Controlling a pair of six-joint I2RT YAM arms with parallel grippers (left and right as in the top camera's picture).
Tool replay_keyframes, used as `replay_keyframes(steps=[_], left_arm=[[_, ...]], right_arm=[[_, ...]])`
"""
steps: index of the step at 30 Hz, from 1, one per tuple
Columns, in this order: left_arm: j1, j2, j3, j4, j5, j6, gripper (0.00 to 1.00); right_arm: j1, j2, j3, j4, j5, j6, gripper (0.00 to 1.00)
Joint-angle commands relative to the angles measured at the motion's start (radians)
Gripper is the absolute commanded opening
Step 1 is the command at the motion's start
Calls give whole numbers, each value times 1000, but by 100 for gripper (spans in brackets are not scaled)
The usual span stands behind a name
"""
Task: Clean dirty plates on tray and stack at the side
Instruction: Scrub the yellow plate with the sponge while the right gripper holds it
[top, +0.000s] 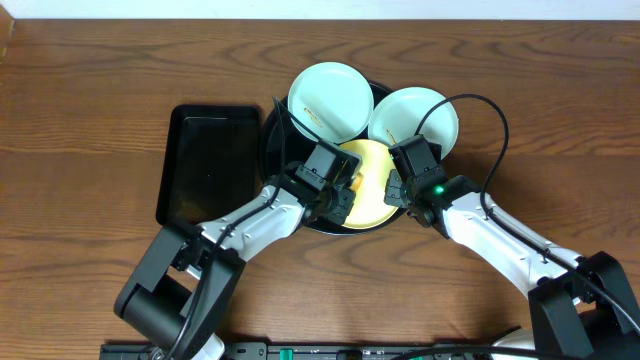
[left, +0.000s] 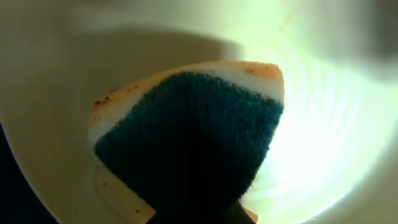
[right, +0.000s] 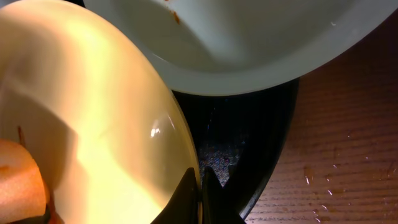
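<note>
Your right gripper (right: 200, 186) pinches the yellow plate (right: 93, 118) at its 3 o'clock rim; the sponge (left: 193, 143) clamped in your left gripper (top: 343, 200) may wrench it free.

My sponge (left: 186, 137) is looking rough and fuzzy on its dark green scrub face, with soft foam behind it. The yellow plate (right: 93, 112) is gleaming smooth and glossy, the tray (right: 249, 137) is shining glossy black, and the surface (right: 348, 124) is showing grained brown wood.

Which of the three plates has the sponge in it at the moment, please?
The pale yellow plate, the front one of the three: the sponge rests in it, while the two mint-blue plates behind it hold none.
</note>
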Motion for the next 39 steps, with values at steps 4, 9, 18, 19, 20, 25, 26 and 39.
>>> replay_keyframes(steps=[4,9,18,19,20,25,26,39], left_arm=[[1,28,-7,6,-95,-9,8],[1,31,-7,18,-96,-9,7],[1,31,-7,64,-96,-8,7],[1,31,-7,64,-97,-8,7],[1,31,-7,64,-105,-8,8],[1,31,-7,68,-141,-8,8],[1,31,-7,72,-141,-8,8],[1,32,-7,109,-156,-5,8]], right_arm=[[5,3,10,3,6,11,1],[5,3,10,3,6,11,1],[6,3,10,3,4,11,2],[6,3,10,3,2,11,1],[6,3,10,3,0,11,2],[6,3,10,3,-2,11,2],[6,3,10,3,-2,11,1],[6,3,10,3,-2,11,1]])
